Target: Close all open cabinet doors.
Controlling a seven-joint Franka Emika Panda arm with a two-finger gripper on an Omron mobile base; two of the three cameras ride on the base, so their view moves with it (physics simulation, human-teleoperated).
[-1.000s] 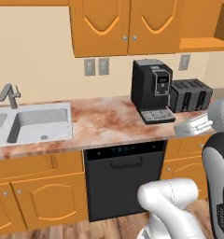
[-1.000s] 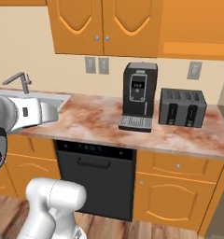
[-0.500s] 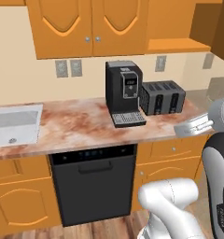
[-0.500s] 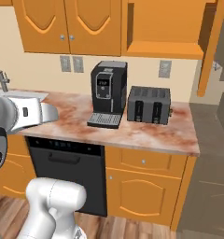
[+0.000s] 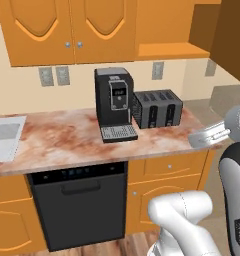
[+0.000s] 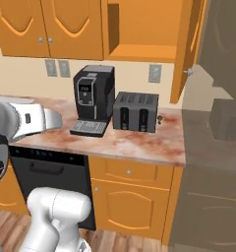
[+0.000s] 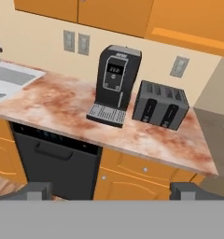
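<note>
The gripper (image 7: 111,191) hangs well back from the counter, fingertips (image 7: 37,190) wide apart on nothing. The marbled counter (image 6: 139,142) ends at three o'clock beside a tall grey surface. On it stand a coffee machine (image 6: 93,98) and toaster (image 6: 135,111). Above, one cabinet door (image 6: 188,49) stands swung open at two o'clock; the closed pair (image 6: 46,27) sits at eleven.
</note>
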